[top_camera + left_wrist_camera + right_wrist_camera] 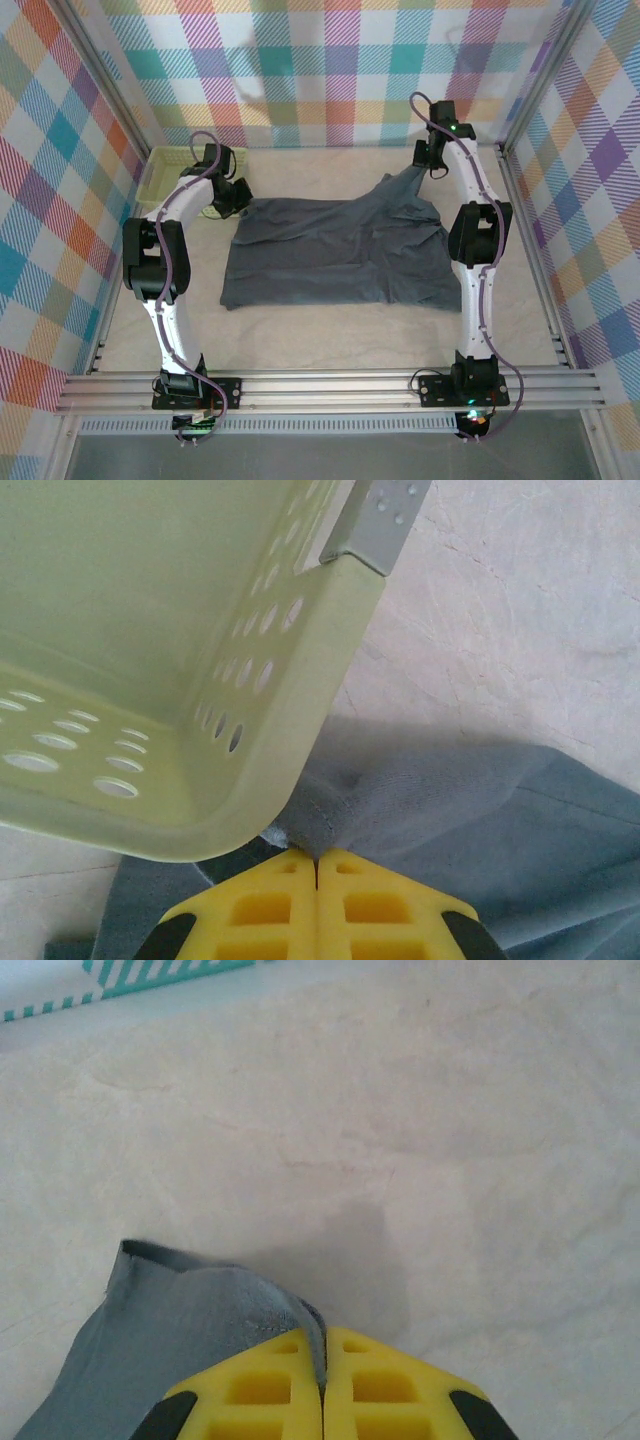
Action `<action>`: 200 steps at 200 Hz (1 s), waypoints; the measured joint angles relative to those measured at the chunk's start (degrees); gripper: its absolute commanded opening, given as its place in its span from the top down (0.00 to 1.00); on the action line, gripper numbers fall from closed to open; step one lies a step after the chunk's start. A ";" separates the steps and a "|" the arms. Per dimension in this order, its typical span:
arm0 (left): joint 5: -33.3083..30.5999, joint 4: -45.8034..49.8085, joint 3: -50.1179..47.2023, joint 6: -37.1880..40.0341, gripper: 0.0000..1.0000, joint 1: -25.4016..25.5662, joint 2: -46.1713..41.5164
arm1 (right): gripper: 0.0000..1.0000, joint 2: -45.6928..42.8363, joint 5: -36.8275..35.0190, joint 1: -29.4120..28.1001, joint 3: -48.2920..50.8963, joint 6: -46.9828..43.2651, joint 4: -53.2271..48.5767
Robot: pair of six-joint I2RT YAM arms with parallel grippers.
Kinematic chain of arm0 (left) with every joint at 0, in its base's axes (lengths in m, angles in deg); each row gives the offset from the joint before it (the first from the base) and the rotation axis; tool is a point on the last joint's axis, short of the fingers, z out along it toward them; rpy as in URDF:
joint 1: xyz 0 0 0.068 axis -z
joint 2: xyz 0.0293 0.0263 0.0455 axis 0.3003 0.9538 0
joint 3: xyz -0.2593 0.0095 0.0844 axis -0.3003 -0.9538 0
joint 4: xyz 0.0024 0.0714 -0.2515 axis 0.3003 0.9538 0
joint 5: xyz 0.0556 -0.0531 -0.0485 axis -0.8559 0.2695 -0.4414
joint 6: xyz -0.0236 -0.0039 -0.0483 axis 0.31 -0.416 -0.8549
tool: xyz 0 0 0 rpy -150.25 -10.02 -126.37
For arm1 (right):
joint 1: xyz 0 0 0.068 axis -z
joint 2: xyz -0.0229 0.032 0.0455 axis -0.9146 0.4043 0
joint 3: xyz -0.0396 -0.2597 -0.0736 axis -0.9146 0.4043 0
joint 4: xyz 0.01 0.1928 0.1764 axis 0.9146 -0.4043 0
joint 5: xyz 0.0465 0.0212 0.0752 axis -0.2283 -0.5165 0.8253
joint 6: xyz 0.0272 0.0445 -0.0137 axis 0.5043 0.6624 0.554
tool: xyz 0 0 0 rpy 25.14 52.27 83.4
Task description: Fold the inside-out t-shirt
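Observation:
The inside-out t-shirt [335,250], slate blue-grey and wrinkled, lies spread across the middle of the table. My left gripper [226,203] sits at its far left corner, beside the basket. In the left wrist view the yellow jaws of the left gripper [317,858] are shut on a fold of the t-shirt [440,810]. My right gripper [424,166] holds the far right corner lifted off the table. Its yellow jaws, in the right wrist view [322,1345], are shut on the edge of the t-shirt [170,1330].
A pale yellow-green mesh basket [160,175] stands at the far left, its corner [290,730] right over the left gripper's fingertips. Aluminium frame posts and plaid walls ring the table. A beige table surface [400,1110] lies bare beyond the right gripper.

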 measured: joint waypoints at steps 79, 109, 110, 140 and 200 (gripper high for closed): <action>1.44 0.15 0.04 -0.04 1.00 -0.96 -0.02 | 1.00 2.84 2.56 0.00 -3.10 -6.91 11.93; 1.77 0.59 0.48 -0.04 1.00 -1.14 -0.02 | 1.00 4.66 3.82 0.00 -6.71 -8.28 14.03; 1.79 0.59 0.50 -0.04 1.00 -1.14 -0.02 | 1.00 4.66 3.82 0.00 -6.71 -8.31 14.05; 3.19 0.61 0.72 -0.26 1.00 -1.14 -1.79 | 1.00 3.54 4.04 0.00 -3.76 -8.39 15.41; 6.43 -0.02 -2.40 -0.87 1.00 -1.14 -12.35 | 1.00 -11.10 4.26 0.00 17.14 -8.02 17.86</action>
